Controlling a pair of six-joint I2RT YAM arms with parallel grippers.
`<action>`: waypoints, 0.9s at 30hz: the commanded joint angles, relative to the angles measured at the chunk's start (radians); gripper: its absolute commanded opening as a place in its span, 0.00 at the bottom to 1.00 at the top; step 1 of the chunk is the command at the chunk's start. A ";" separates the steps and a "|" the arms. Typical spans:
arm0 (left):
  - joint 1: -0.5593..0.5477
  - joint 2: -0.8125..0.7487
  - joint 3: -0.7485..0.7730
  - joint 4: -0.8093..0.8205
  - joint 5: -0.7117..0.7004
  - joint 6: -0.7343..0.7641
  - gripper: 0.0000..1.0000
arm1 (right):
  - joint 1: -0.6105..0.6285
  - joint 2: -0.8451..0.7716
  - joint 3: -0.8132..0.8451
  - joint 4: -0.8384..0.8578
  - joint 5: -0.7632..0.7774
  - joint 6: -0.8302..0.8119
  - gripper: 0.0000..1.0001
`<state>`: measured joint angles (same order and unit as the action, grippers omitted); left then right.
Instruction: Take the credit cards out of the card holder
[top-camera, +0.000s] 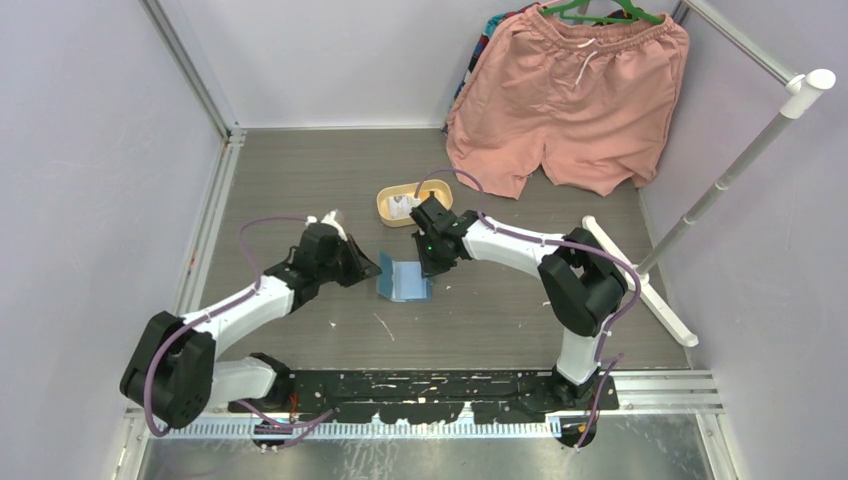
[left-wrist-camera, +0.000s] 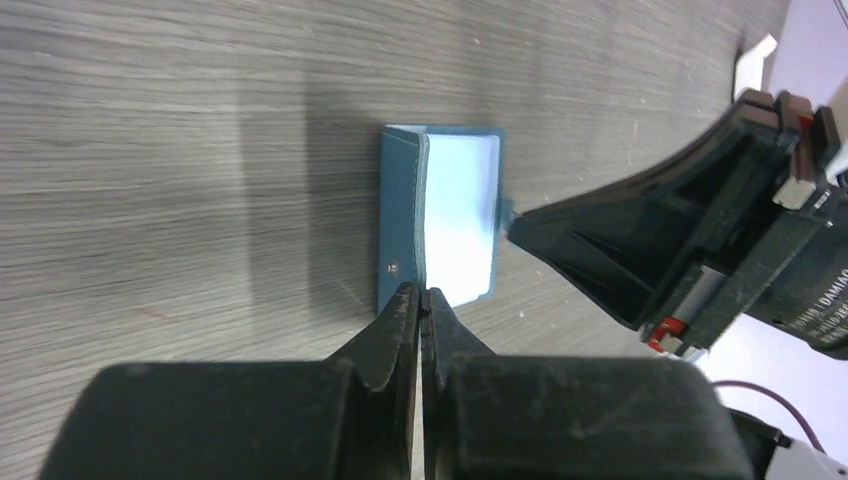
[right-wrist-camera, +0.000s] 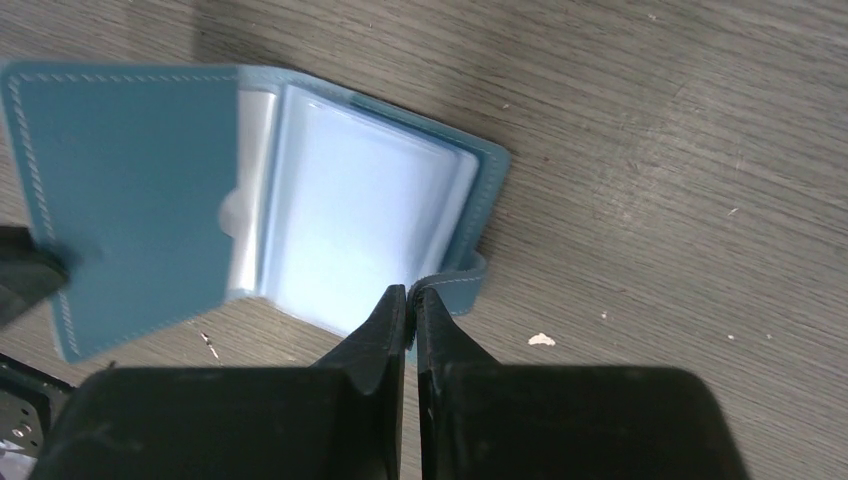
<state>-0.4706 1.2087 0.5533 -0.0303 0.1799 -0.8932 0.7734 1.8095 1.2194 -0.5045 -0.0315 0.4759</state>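
Observation:
The teal-blue card holder (top-camera: 405, 280) lies open on the table between my two grippers. My left gripper (left-wrist-camera: 422, 295) is shut on the near edge of its darker cover, which stands tilted up. My right gripper (right-wrist-camera: 410, 292) is shut on the small strap tab (right-wrist-camera: 462, 285) at the holder's far side. The lighter blue pocketed inside (right-wrist-camera: 355, 225) faces up, and I cannot make out any credit cards in the pockets. In the top view the left gripper (top-camera: 372, 270) and the right gripper (top-camera: 432, 268) flank the holder.
A yellow oval tray (top-camera: 386, 203) stands just behind the holder with a whitish flat piece (top-camera: 403, 208) in it. Pink shorts (top-camera: 565, 95) hang at the back right, beside a white rack stand (top-camera: 640, 280). Small white crumbs dot the wood-grain table.

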 joint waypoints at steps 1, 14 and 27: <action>-0.066 0.049 0.036 0.121 0.042 -0.035 0.07 | 0.005 0.009 0.005 0.040 -0.015 0.019 0.01; -0.153 0.143 0.097 0.239 0.068 -0.075 0.59 | 0.002 0.016 -0.061 0.123 -0.068 0.075 0.01; -0.191 0.269 0.172 0.299 0.051 -0.126 0.62 | -0.089 -0.111 -0.291 0.352 -0.164 0.205 0.01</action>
<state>-0.6479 1.4590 0.6846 0.1829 0.2291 -0.9886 0.7174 1.7603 1.0092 -0.2382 -0.1673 0.6193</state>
